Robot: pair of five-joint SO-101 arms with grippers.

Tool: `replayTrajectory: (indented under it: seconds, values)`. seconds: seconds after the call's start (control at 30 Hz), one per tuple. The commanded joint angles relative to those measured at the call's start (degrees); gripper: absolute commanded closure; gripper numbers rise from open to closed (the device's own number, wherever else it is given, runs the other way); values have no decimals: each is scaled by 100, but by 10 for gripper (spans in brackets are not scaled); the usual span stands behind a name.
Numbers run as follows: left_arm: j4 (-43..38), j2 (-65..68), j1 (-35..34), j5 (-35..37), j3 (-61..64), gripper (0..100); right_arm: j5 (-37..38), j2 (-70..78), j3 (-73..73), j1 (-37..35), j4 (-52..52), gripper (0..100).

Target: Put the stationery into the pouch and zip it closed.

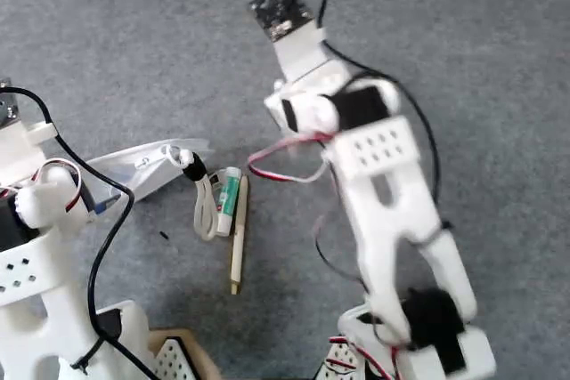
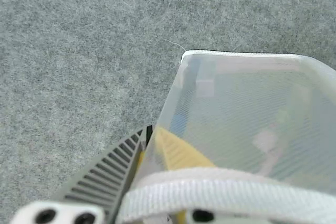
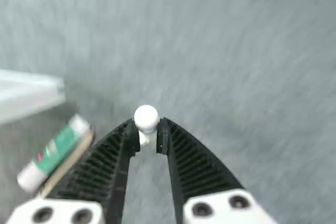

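Grey felt tabletop point(image 1: 499, 86), nubbly and matte, under two white plastic arms.
The left gripper point(image 2: 152, 132) is clamped on the translucent ribbed pouch point(image 2: 247, 114). The right gripper point(image 3: 148, 129), narrowed, pinches a small white round-topped piece point(image 3: 146, 117). A green-and-white glue stick point(image 3: 50, 153) and a slim wooden pencil point(image 1: 238, 238) lie near it.

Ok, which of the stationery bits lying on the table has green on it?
The glue stick, the short white tube with a green label. The pencil beside it is longer and plain tan.
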Motion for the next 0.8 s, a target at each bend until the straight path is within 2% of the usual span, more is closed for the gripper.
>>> replayTrajectory:
  seconds: [0.0, 0.17, 0.33, 0.47, 0.67, 0.77]
  values:
    - [-62, 70, -92, -18, 382, 972, -26, -1068, -119, 18, -360, 986]
    - [-79, 70, -66, -18, 488, 972, 0, -1780, -119, -185, -853, 986]
    - [-79, 70, -66, -18, 479, 972, 9, -1851, -154, -712, -1134, 986]
    - [-79, 62, -66, -26, 479, 972, 9, -1807, -75, -818, -1134, 985]
    - [-70, 35, -75, -26, 453, 972, 26, -1807, 822, -791, -1266, 981]
    - [-53, 26, -101, -26, 435, 972, 378, -1745, 1473, -791, -1767, 920]
